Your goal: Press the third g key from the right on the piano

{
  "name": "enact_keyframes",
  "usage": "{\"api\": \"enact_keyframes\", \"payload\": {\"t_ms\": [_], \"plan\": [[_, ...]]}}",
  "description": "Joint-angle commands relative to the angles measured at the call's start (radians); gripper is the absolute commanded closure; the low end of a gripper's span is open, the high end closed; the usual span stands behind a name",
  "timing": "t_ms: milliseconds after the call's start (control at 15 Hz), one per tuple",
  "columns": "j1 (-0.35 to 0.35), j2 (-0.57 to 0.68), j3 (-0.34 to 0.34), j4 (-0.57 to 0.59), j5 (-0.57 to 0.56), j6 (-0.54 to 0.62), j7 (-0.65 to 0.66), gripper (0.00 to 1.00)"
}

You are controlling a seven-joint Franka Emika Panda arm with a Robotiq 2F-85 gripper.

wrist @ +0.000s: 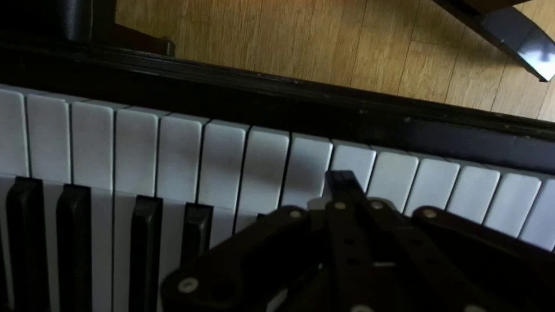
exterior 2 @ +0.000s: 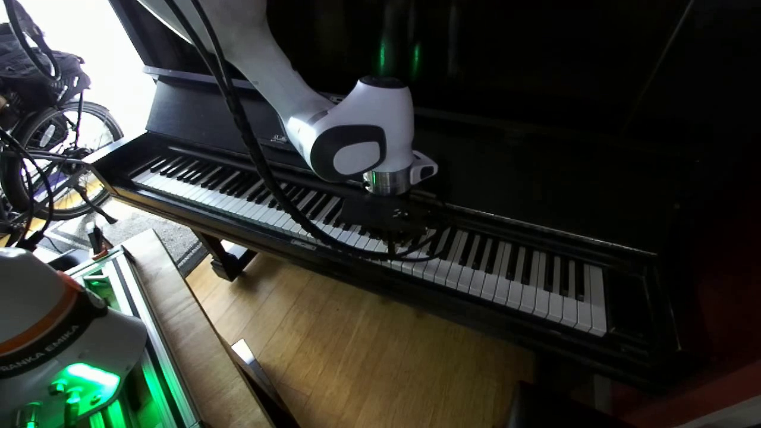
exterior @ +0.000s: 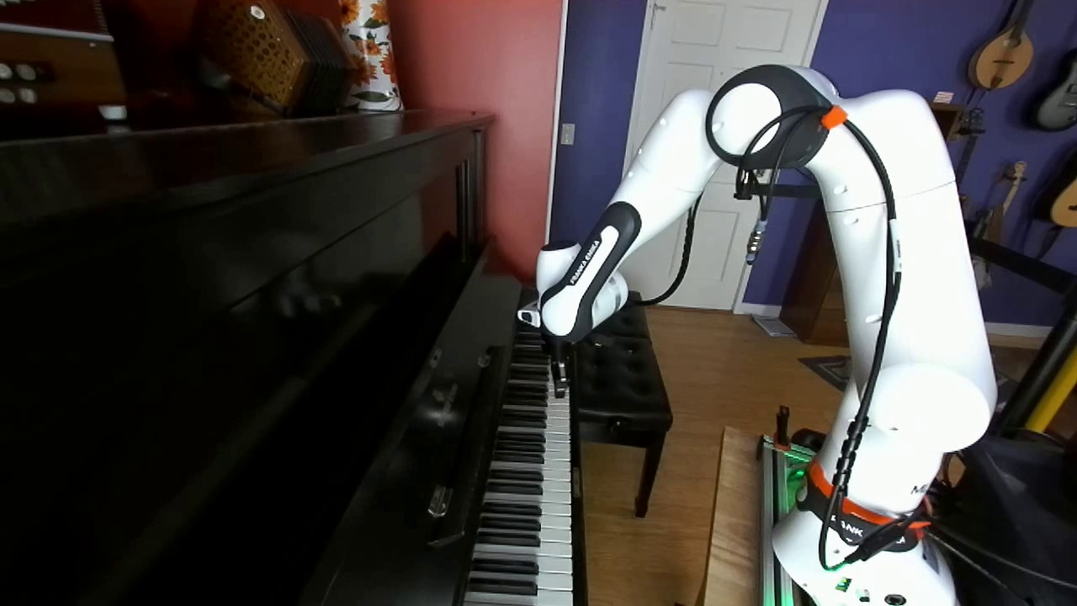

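you're holding the fingers point(wrist: 344, 187) pressed together, pointing down at the white keys point(wrist: 223, 164) of the piano point(exterior: 320, 353), whose row is running across the wrist view, target G point(wrist: 352, 161) probably lying directly under the fingers, contact unclear, so you're likely needing straight-down travel, little sideways

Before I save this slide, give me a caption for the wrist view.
A closed Robotiq gripper over the white keys and black keys of a piano, with wood-plank flooring beyond.
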Motion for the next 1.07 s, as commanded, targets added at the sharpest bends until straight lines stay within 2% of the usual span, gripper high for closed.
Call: {"api": "enact_keyframes", "payload": {"t_ms": [0,67,200,733,800,1000], "plan": [[-0.013,-0.068,-0.005,-0.034,-0.029,0.000,0.025,0.90],[-0.009,-0.082,-0.012,-0.037,-0.034,0.005,0.030,0.70],[-0.010,-0.109,-0.013,-0.043,-0.030,0.007,0.029,0.63],[0.001,-0.208,-0.028,-0.098,-0.043,0.020,0.045,0.03],[0.003,-0.222,-0.030,-0.108,-0.045,0.022,0.047,0.00],[0.009,-0.273,-0.039,-0.142,-0.067,0.032,0.067,0.00]]}}
